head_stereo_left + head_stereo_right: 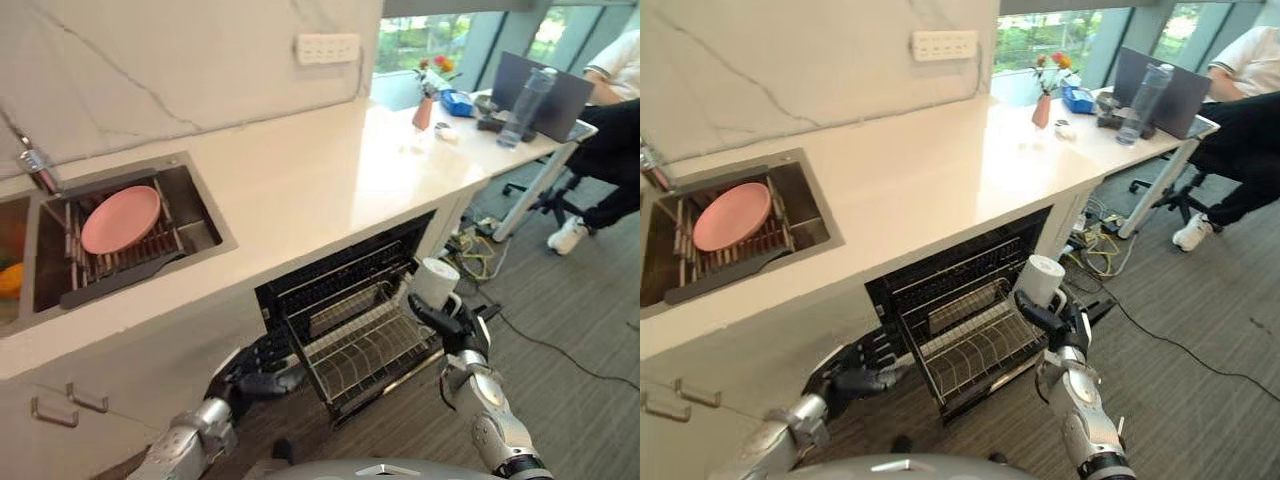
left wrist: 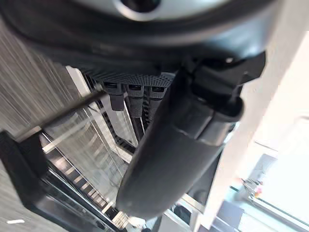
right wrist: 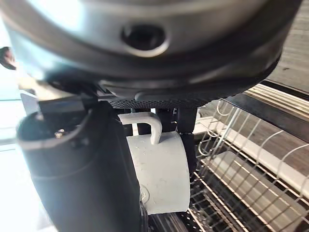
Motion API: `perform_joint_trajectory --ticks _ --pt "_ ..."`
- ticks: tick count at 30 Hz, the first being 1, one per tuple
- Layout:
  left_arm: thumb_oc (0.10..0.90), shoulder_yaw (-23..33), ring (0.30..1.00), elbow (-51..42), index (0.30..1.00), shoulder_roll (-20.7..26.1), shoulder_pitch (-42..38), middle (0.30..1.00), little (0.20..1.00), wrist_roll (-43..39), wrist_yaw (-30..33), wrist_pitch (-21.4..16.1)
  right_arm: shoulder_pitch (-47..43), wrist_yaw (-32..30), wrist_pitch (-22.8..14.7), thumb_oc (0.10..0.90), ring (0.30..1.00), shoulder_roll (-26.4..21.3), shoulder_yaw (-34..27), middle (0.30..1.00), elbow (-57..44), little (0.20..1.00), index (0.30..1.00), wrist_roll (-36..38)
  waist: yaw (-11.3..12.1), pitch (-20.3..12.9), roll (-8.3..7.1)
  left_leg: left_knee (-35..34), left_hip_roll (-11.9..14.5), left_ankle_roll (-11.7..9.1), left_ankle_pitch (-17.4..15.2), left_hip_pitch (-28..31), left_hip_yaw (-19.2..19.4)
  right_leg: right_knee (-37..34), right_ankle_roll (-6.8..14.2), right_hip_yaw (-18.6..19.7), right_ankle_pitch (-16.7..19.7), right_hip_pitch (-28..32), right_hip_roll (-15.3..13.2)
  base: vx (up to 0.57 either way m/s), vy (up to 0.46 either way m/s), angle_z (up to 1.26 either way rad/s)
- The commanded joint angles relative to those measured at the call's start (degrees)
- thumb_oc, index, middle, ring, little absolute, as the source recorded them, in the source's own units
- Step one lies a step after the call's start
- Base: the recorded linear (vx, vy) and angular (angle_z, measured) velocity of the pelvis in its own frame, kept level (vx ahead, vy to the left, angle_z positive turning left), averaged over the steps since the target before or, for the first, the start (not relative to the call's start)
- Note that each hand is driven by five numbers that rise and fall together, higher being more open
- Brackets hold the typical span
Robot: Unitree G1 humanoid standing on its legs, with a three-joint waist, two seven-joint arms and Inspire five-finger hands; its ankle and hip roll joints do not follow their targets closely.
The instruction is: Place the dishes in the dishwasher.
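A white mug [image 1: 436, 280] hangs upside down over the right side of the pulled-out dishwasher rack [image 1: 360, 350], and my right hand [image 1: 455, 330] is shut round it. In the right wrist view the mug [image 3: 159, 174] sits between thumb and fingers, its handle toward the palm, with the rack's wire tines [image 3: 241, 164] just past it. My left hand [image 1: 262, 368] is at the rack's left front corner, open beside it. A pink plate [image 1: 120, 220] leans in a drying rack inside the sink [image 1: 200, 235].
The open dishwasher [image 1: 330, 270] sits under the white counter [image 1: 320, 170]. An orange object [image 1: 8, 280] lies at the sink's far left. At the right a desk [image 1: 520, 135] holds a laptop and a bottle; a seated person [image 1: 610, 150] and floor cables [image 1: 480, 255] are beside it.
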Motion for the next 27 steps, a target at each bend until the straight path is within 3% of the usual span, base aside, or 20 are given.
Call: perform_joint_trajectory --ticks 1,5,12,15,19,20,22,23,27 --pt "0.8 2.66 0.9 -1.99 0.9 0.39 -6.3 0.9 0.9 5.14 -2.15 -3.53 -11.08 5.51 -2.69 0.4 0.3 -6.12 0.04 0.3 -5.77 0.3 0.3 -4.12 -0.02 0.59 1.07 0.75 -0.41 -0.3 -4.02 1.43 1.99 2.56 1.38 -2.02 -5.5 1.3 -0.35 -0.05 -0.03 0.35" --pt "0.8 3.38 0.9 6.63 0.9 -1.94 -4.02 0.9 0.9 9.77 -2.04 -2.97 -12.77 7.37 -0.84 0.4 0.3 -8.52 1.79 0.3 -4.5 0.3 0.3 -7.06 1.02 1.16 1.29 0.75 -0.61 -0.65 -3.05 -0.09 -0.63 2.64 1.1 -5.11 -5.98 1.57 -0.58 -0.03 -0.024 0.51" --pt "0.8 1.99 0.9 27.1 0.9 -6.52 -4.52 0.9 0.9 24.39 -1.58 -1.9 -20.37 6.01 2.25 0.4 0.3 -8.33 5.09 0.3 9.01 0.3 0.3 -12.49 4.03 1.33 1.66 0.75 -1.29 -1.0 -1.77 -1.83 -3.9 2.69 0.98 -9.74 -6.84 2.71 -0.94 0.0 -0.004 0.39" --pt "0.8 0.9 0.9 38.79 0.9 -9.64 -7.87 0.9 0.9 27.55 -0.23 -2.25 -25.71 4.52 3.59 0.4 0.3 -6.93 7.57 0.3 19.58 0.3 0.3 -16.56 5.3 1.35 1.67 0.75 -1.38 -1.17 -1.5 -2.26 -4.88 2.82 0.86 -10.82 -7.11 2.84 -1.03 -0.01 -0.005 0.41" --pt "0.8 -1.22 0.9 52.93 0.9 -14.47 -13.2 0.9 0.9 29.79 1.81 -3.25 -32.29 3.64 4.51 0.4 0.3 -0.54 10.56 0.3 37.14 0.3 0.3 -18.98 7.09 1.24 1.86 0.75 -1.36 -1.71 -1.48 -2.38 -5.74 2.89 0.61 -11.81 -7.71 3.22 -0.82 0.0 0.003 0.14" --pt "0.8 -1.23 0.9 53.02 0.9 -14.51 -13.32 0.9 0.9 29.79 1.82 -3.31 -32.42 3.65 4.44 0.4 0.3 -0.56 10.54 0.3 37.24 0.3 0.3 -18.97 7.0 1.2 1.87 0.75 -1.46 -1.61 -1.22 -2.64 -5.85 2.84 0.68 -11.93 -7.47 3.04 -0.89 0.01 -0.008 0.2" --pt "0.8 -0.98 0.9 56.63 0.9 -15.92 -14.83 0.9 0.9 29.61 2.7 -3.35 -33.22 3.67 4.44 0.551 0.526 1.93 10.05 0.526 43.29 0.526 0.526 -17.45 7.82 1.36 1.78 0.75 -1.47 -1.86 -1.33 -2.48 -6.18 2.88 0.49 -12.2 -7.89 3.36 -0.7 0.01 -0.021 0.16" --pt "0.8 -0.73 0.9 58.68 0.9 -16.55 -15.48 0.9 0.9 29.17 3.0 -3.44 -33.74 3.64 4.63 0.8 0.9 2.66 9.99 0.9 46.08 0.9 0.9 -17.38 8.14 1.32 1.7 0.75 -1.47 -1.95 -1.29 -2.57 -6.32 2.88 0.47 -12.43 -7.96 3.39 -0.69 0.01 -0.015 0.08" --pt "0.8 0.48 0.9 63.19 0.9 -18.38 -16.97 0.9 0.9 27.76 4.52 -3.68 -34.49 1.57 4.56 0.8 0.9 4.01 8.0 0.9 52.27 0.9 0.9 -17.84 9.09 1.33 1.71 0.75 -1.59 -2.21 -1.08 -2.81 -6.88 2.94 0.49 -13.12 -8.12 3.61 -0.6 0.0 -0.01 0.09"
